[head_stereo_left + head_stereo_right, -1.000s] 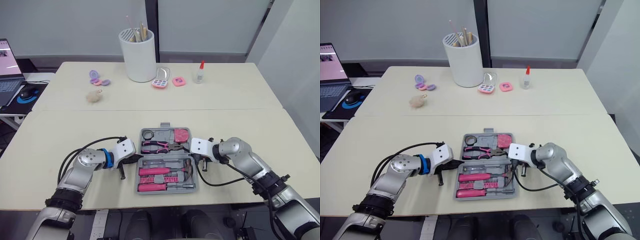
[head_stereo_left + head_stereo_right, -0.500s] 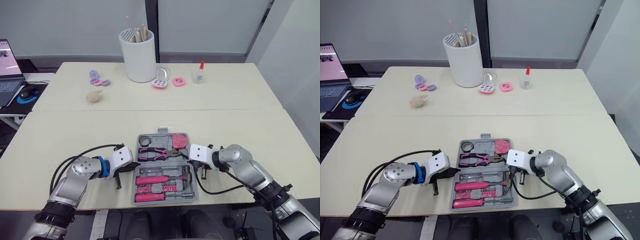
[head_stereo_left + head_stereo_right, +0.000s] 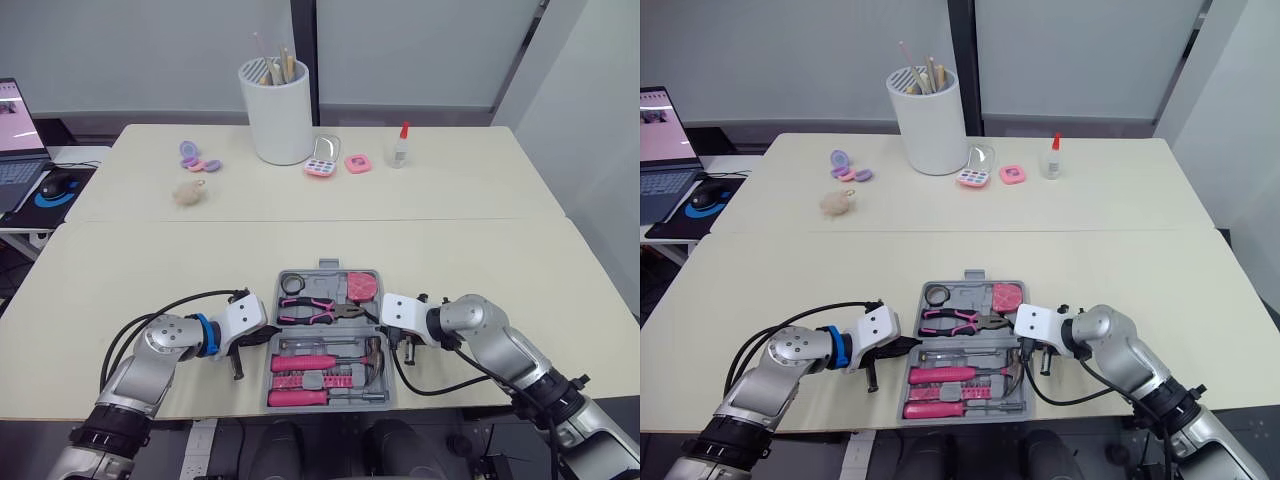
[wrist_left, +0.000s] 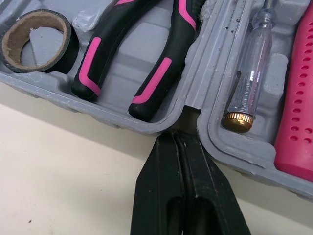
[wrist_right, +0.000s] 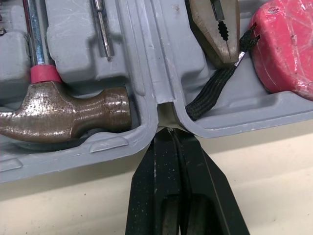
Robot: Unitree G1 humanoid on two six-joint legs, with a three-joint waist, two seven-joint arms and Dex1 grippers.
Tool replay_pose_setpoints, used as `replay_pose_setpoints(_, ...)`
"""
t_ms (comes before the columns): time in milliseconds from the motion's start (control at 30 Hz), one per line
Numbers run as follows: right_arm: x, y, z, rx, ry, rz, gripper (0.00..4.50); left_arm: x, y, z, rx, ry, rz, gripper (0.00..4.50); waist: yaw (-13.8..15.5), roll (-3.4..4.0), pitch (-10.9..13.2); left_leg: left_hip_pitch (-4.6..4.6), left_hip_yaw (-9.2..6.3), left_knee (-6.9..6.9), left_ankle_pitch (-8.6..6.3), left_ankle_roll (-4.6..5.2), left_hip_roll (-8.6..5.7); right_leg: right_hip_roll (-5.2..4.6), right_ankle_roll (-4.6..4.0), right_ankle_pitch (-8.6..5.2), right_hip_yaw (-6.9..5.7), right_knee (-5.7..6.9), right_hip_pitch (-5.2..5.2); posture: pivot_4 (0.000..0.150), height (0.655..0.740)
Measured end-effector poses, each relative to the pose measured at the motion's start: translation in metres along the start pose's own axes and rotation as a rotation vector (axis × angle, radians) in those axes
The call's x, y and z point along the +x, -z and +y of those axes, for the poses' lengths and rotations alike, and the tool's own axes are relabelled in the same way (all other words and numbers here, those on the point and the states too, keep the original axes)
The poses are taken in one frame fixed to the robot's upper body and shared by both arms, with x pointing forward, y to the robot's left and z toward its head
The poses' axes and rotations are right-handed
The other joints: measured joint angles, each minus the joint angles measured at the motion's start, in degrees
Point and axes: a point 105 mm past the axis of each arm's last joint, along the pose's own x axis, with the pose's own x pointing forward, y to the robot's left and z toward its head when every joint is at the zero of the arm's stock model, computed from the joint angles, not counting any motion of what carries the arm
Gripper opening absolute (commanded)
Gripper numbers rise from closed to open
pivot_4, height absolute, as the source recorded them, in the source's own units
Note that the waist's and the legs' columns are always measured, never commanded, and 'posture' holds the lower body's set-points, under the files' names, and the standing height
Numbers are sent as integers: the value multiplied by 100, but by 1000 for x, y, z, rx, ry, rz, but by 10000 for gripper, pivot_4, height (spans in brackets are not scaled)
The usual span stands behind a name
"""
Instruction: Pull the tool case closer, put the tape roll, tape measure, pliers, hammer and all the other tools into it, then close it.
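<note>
Packed and near the worktop's (image 3: 150,270) front edge, the tool case (image 3: 327,266) awaits closing; left gripper (image 4: 182,142) and right gripper (image 5: 168,134) pinched closed, empty.

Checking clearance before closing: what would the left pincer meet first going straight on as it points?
The hinge notch of the tool case, between its halves; the shut left pincer looks nearly touching it.

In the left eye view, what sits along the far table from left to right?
Purple compacts → white brush holder → eyeshadow palette → pink square case → glue bottle.
</note>
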Motion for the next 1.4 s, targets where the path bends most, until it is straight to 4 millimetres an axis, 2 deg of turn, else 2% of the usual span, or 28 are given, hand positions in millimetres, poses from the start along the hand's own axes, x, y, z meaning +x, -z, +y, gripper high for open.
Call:
replay_pose_setpoints(233, -6, 6, -5, -28, 27, 9, 0, -2, 0, -2, 3, -4, -8, 271, 3, 0, 0, -1, 1, 0, 0, 0, -1, -2, 0, 0, 0, -1, 0, 1500, 7400)
replay_pose_setpoints(333, -24, 18, -23, -10, 103, 20, 0, -11, 3, -3, 13, -19, -25, 271, 4, -1, 1, -2, 1, 0, 0, 0, 0, -8, 0, 0, -1, -2, -1, 1500, 7400)
replay_pose_setpoints(400, -39, 29, -37, 32, 162, 30, 0, -22, 2, 4, 32, -63, -38, 271, 5, -1, 1, 0, -2, -1, 0, 0, 3, -23, 0, 0, -4, -2, 0, 1500, 7400)
replay_pose_setpoints(467, -49, 31, -46, 91, 194, -6, 0, -33, -3, 12, 50, -105, -65, 271, -1, -1, 1, 0, -4, -2, 0, 0, 5, -21, 0, 0, -5, -1, 0, 1500, 7400)
replay_pose_setpoints(600, -65, 35, -52, 253, 189, -81, 8010, -55, -16, 20, 96, -137, -104, 0, -4, -1, 1, 0, 2, -3, 0, 0, 4, -23, 0, 0, -1, -2, -1, 1500, 7400)
replay_pose_setpoints(700, -76, 36, -52, 442, 138, -147, 15199, -63, -30, 13, 101, -105, -163, 0, 0, 0, 2, -1, 3, -2, 0, 0, -1, -29, 0, 0, -1, -3, 2, 1500, 7400)
replay_pose_setpoints(800, -88, 22, -61, 641, 71, -255, 22554, -65, -51, -1, 104, -40, -241, 0, -21, 1, 3, 1, 4, -1, 0, 0, 4, -27, 3, 2, 2, -2, 1, 1500, 7400)
replay_pose_setpoints(867, -94, 7, -69, 783, 20, -357, 28272, -66, -65, -19, 106, 31, -284, 0, -46, 1, 3, 2, 1, -3, 0, 0, 5, -25, 3, 2, 2, -1, 2, 1500, 7400)
replay_pose_setpoints(967, -88, -6, -69, 932, -63, -437, 37048, -61, -76, -46, 97, 134, -323, 0, -33, 1, 3, 1, -3, -5, 0, 0, 5, -22, 2, 2, 0, -3, 2, 1500, 7400)
replay_pose_setpoints(1033, -79, -10, -68, 1013, -106, -458, 43506, -54, -76, -60, 82, 189, -323, 0, -20, 3, 3, 0, 0, -5, 0, 0, 1, -22, 2, 2, 2, -3, 1, 1500, 7400)
replay_pose_setpoints(1067, -75, -10, -68, 1046, -116, -460, 44844, -49, -75, -66, 70, 207, -326, 0, -13, 4, 3, 1, 2, -4, 0, 0, -1, -22, 2, 2, 4, -4, 2, 1500, 7400)
replay_pose_setpoints(1233, -53, -1, -69, 1163, -117, -446, 44844, -17, -65, -86, 17, 237, -340, 0, -3, 4, 3, -4, 3, -3, 0, 1, -6, -13, 3, 2, 3, -7, 0, 1500, 7400)
replay_pose_setpoints(1400, -43, 4, -77, 1216, -97, -451, 44844, 2, -40, -90, -2, 247, -276, 0, -5, 6, 2, -2, 2, -4, 0, 1, 0, 0, 3, 2, 4, -6, -1, 1500, 7400)
